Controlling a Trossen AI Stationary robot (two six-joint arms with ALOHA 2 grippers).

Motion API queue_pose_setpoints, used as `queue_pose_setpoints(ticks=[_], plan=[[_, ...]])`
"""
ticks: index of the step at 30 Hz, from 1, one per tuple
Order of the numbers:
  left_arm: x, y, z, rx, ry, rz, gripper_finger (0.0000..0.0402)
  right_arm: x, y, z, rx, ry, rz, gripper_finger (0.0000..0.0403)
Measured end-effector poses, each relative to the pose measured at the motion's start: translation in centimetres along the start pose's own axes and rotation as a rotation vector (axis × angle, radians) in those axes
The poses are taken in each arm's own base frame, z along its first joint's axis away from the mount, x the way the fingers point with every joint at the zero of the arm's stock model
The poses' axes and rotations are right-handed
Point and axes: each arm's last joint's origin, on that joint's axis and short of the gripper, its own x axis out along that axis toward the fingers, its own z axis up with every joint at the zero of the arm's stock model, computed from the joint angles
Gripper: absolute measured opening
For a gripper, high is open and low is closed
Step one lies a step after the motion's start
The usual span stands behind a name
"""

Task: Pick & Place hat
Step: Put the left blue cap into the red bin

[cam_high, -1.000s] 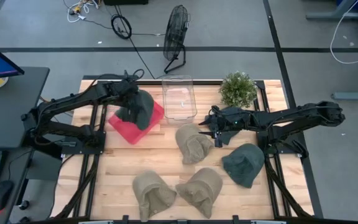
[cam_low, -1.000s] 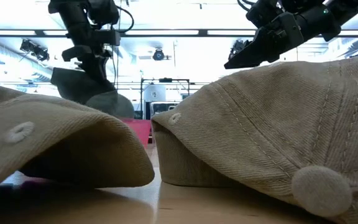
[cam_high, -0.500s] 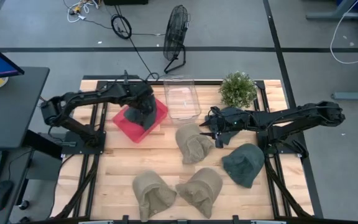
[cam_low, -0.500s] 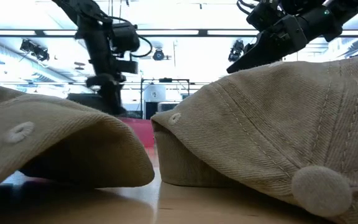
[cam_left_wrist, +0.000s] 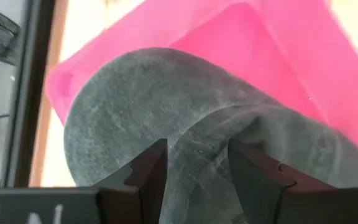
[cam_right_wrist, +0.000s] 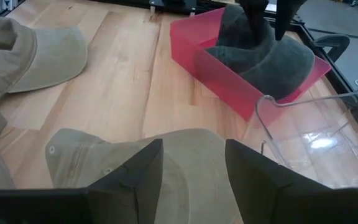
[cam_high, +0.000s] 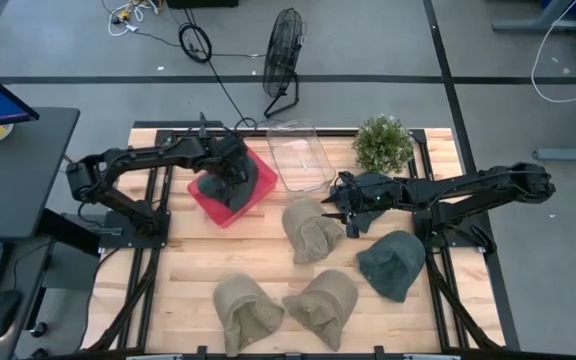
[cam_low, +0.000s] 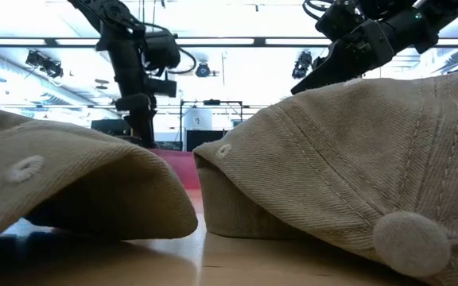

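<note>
A dark grey hat (cam_high: 218,187) lies in the red bin (cam_high: 208,210) at the far left, its crown (cam_left_wrist: 135,99) up. My left gripper (cam_high: 230,170) stands open over it, pointing down, with a raised fold of the cloth (cam_left_wrist: 197,155) between its fingers. My right gripper (cam_right_wrist: 194,180) hovers open just above a tan hat (cam_high: 311,232) at the table's middle and touches nothing. In the low view it (cam_low: 316,75) hangs over the tan cloth. My left gripper comes from above with a finger on either side of a ridge in the dark hat's crown (cam_left_wrist: 194,134). The hat rests in the bin. Whether the fingertips (cam_left_wrist: 151,165) touch the cloth, I cannot tell.
A clear container (cam_high: 298,158) stands askew right beside the red bin, and a potted plant (cam_high: 383,143) is at the back edge. A dark green hat (cam_high: 391,263) lies at the right, and two tan hats (cam_high: 246,308) (cam_high: 323,297) lie near the front edge.
My left gripper has come down with the dark hat into the red bin and opened, letting it go; the hat now lies in the bin. The red bin has shifted a little toward the clear container, which has turned askew.
</note>
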Motion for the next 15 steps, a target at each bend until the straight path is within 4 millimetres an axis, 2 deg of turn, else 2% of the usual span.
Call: queue_pose_setpoints(ticks=[5, 8, 12, 15], plan=[[-2.3, -0.4, 0.1, 0.006, -0.078, 0.031, 0.017, 0.0, 0.0, 0.0, 0.04, 0.0, 0.0, 0.0178], [-3.6, -0.4, -0.3, -0.056, -0.081, 0.097, 0.0165, 0.0, 0.0, 0.0, 0.044, -0.001, 0.0, 0.0178], [-3.5, 0.0, -1.1, -0.201, 0.002, 0.189, 0.014, 0.0, 0.0, 0.0, 0.05, -0.002, 0.0, 0.0178], [-2.5, 0.1, -1.3, -0.251, 0.075, 0.225, 0.0105, 0.0, 0.0, 0.0, 0.048, -0.004, -0.001, 0.0178]])
